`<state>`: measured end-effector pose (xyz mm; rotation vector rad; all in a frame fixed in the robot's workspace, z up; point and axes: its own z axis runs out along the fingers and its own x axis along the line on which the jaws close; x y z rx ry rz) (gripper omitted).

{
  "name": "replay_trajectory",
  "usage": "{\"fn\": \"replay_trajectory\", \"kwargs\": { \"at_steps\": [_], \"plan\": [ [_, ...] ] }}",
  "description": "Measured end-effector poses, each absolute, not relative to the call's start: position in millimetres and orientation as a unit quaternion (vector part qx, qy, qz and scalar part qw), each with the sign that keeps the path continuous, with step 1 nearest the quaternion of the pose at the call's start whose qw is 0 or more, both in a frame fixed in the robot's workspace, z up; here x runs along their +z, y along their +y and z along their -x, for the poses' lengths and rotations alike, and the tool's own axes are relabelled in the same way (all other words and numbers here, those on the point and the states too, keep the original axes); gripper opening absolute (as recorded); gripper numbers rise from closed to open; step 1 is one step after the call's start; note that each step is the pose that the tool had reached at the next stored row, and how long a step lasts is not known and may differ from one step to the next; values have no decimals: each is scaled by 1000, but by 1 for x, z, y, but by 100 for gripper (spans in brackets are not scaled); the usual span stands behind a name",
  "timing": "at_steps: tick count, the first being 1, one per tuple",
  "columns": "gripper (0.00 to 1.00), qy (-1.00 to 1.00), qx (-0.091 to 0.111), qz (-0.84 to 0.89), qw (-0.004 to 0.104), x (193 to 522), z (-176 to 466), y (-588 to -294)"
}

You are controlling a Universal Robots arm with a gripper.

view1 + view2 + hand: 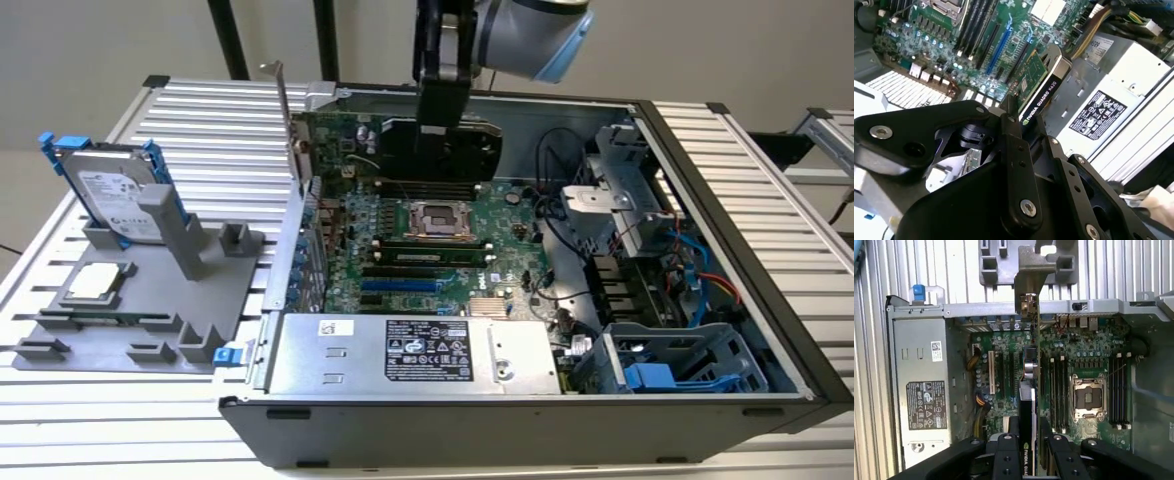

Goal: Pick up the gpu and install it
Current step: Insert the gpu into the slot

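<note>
My gripper (441, 105) hangs over the open computer case (747, 250), shut on the gpu (461, 155). The card is held on edge above the motherboard (400, 240), its black shroud facing the exterior view. In the first wrist view the gpu (1027, 405) runs edge-on from between the fingers (1006, 445) out to its silver end bracket (1026, 275) at the case's rear wall. It lies over the strip between the expansion slots (1004, 370) and the memory slots (1054, 390). The second wrist view shows the gpu (1041, 92) clamped in the gripper (1016, 132). I cannot tell whether its lower edge touches a slot.
A grey fixture (134, 330) on the exterior view's left holds a hard drive in a blue frame (114, 190) and a small square CPU chip (96, 282). Inside the case are the power supply (414, 350), the empty CPU socket (434, 218), cables and a drive cage (681, 365).
</note>
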<state>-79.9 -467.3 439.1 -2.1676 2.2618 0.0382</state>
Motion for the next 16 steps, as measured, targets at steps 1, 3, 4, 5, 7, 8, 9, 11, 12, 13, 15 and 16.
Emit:
{"fn": "replay_trajectory", "kwargs": {
  "at_steps": [1, 3, 4, 5, 7, 8, 9, 11, 12, 13, 15, 16],
  "plan": [
    [0, 718, 12, 696, 4, 439, 80, -467],
    [0, 709, 12, 705, 4, 439, 80, -467],
    [0, 704, 12, 710, 4, 439, 80, -467],
    [0, 700, 12, 714, 4, 439, 80, -467],
    [0, 691, 12, 723, 4, 439, 80, -467],
    [0, 688, 12, 726, 4, 439, 80, -467],
    [0, 687, 12, 727, 4, 439, 80, -467],
    [0, 687, 12, 726, 4, 439, 80, -467],
    [0, 690, 12, 724, 4, 439, 80, -467],
    [0, 695, 12, 719, 4, 438, 80, -467],
    [0, 706, 12, 708, 4, 437, 80, -467],
    [0, 712, 12, 702, 4, 437, 80, -467]
  ]
}}
